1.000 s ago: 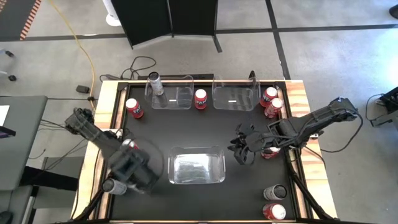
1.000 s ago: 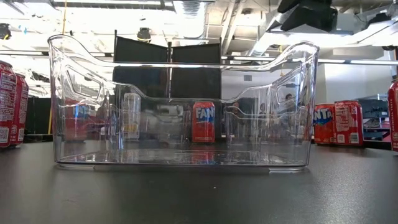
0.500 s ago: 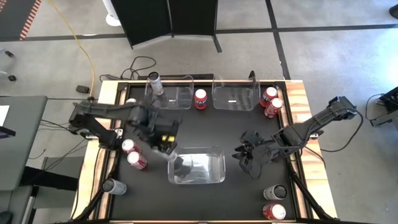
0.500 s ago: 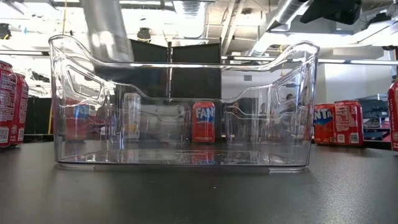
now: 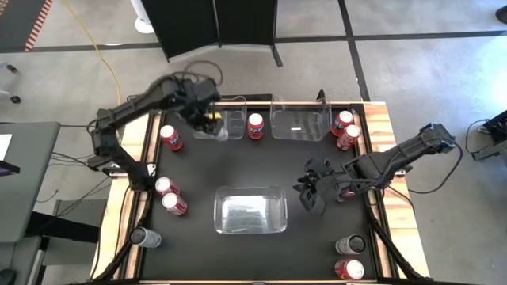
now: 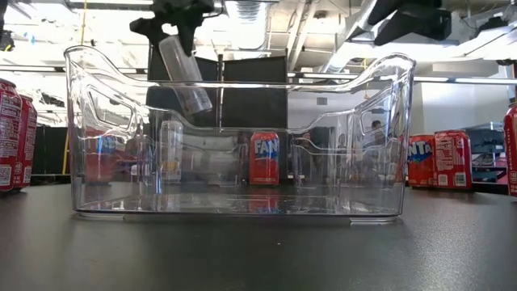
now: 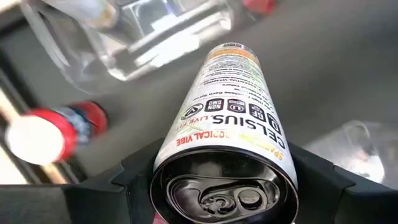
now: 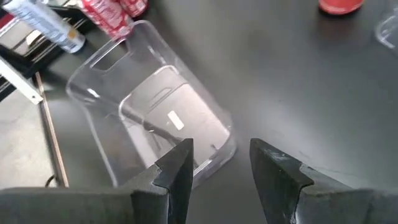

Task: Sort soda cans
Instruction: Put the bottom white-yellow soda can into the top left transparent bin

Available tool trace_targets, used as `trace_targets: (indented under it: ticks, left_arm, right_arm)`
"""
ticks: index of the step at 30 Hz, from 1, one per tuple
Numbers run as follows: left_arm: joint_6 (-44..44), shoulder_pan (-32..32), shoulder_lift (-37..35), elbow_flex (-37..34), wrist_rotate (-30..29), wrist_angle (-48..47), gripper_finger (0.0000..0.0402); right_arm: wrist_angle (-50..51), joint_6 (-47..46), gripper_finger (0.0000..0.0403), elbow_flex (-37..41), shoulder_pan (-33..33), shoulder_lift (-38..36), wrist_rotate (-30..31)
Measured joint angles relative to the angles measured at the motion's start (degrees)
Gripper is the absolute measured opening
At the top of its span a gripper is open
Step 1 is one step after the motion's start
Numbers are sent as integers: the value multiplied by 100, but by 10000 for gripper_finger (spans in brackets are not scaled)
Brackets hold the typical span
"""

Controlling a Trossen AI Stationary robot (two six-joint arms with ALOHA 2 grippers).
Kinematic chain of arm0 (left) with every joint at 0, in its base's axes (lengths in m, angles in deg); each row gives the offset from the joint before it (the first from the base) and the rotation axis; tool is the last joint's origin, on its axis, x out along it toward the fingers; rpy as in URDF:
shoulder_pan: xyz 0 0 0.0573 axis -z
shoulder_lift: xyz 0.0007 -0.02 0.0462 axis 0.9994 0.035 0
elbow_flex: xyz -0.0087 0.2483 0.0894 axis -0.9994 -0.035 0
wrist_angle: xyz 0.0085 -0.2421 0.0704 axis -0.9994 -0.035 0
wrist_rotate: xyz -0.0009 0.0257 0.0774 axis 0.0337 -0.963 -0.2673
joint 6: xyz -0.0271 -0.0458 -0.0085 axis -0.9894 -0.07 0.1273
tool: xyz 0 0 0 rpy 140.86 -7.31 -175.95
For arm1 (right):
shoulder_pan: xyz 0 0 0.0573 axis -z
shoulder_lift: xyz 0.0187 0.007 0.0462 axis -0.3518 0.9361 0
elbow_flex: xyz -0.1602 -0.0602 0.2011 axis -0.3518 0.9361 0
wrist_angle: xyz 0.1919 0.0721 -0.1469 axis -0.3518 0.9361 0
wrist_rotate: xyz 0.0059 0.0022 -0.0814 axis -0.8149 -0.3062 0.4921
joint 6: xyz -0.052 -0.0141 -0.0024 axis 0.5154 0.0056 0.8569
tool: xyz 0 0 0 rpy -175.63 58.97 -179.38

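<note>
My left gripper is high over the far-left clear bin, shut on a silver-grey can that fills the left wrist view. Another silver can stands inside that bin. My right gripper hovers open and empty to the right of the centre bin; its fingers point toward that bin. Red cans stand at the far side and on the left. Two grey cans stand near the near corners. My left gripper pinches the silver-grey can just below its top end, one finger on each side of the can. The fingers come from above. The can is lifted clear and hangs tilted below them, its bottom end lowest, over the far-left bin.
A second clear bin sits at the far edge, right of the first. A red can stands at the near right corner and another under the right arm. Wooden rails border the black table top.
My left gripper has swept from the table's near left part, past the centre bin's left side, toward the far edge and up, carrying the silver-grey can, and now stands over the far-left bin. The can hangs tilted. My right gripper has stayed open at about the same place.
</note>
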Motion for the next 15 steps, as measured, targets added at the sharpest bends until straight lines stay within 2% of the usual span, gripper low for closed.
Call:
trace_targets:
  ticks: [7, 11, 15]
  left_arm:
    - [1164, -1284, 45, 6, -328, 8, 261]
    - [1565, -1691, 228, -14, -680, -23, 261]
    - [1844, -1785, 452, -15, -660, 9, 261]
  right_arm:
    - [15, 259, 175, 0, 587, 0, -81]
    - [6, 511, 175, 0, 992, -1, -354]
    - [4, 690, 175, 0, 1326, -1, -605]
